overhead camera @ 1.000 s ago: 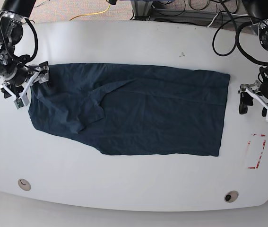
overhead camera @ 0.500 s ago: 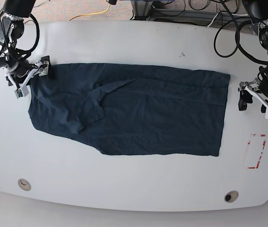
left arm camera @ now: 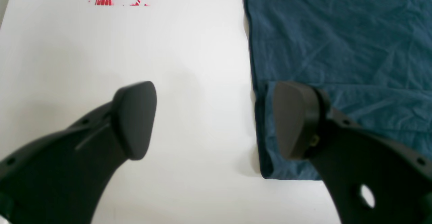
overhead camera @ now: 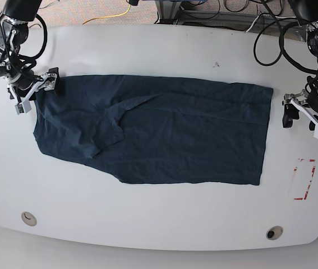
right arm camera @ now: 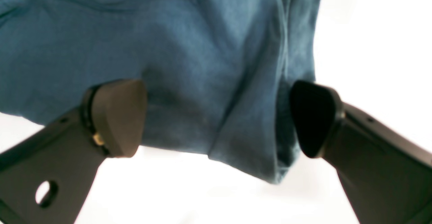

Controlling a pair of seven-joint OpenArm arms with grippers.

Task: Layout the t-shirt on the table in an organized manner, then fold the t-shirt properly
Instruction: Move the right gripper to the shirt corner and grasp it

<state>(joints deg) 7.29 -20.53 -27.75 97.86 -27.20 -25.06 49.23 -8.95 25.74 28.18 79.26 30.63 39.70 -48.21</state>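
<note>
Cloth served as the landmark: the dark navy-teal, short-sleeved cotton t-shirt (overhead camera: 159, 129) lay spread on the large white smooth surface (overhead camera: 159, 50), wrinkled, with a fold of fabric doubled over toward its left half in the base view. At the far left of that view, the right arm's black two-fingered tool (overhead camera: 35, 89) hung at the shirt's upper left corner. The right wrist view showed its jaws spread wide, one finger (right arm camera: 116, 121) over the cloth and the other (right arm camera: 315, 117) just off the cloth's edge, with a rolled, hemmed corner of the shirt (right arm camera: 216, 65) between them; whether the pads touched the fabric could not be told, and nothing was clamped.

Below the shirt's left end, near the front edge, sat a round grommet hole (overhead camera: 28, 218). A second round grommet hole (overhead camera: 273, 232) sat below the shirt's right end. Above the shirt, toward the right, a small dark speck (overhead camera: 216, 64) marked the white top.

To the right of the shirt's right edge, apart from it, hung the left arm's black tool (overhead camera: 305, 115), also released. In the left wrist view one finger (left arm camera: 135, 119) stood over bare white surface and the other (left arm camera: 295, 119) over the shirt's hemmed corner (left arm camera: 337, 34), gripping nothing. Below that tool, right of the shirt's lower right corner, lay the red dashed rectangle mark (overhead camera: 304, 179).
</note>
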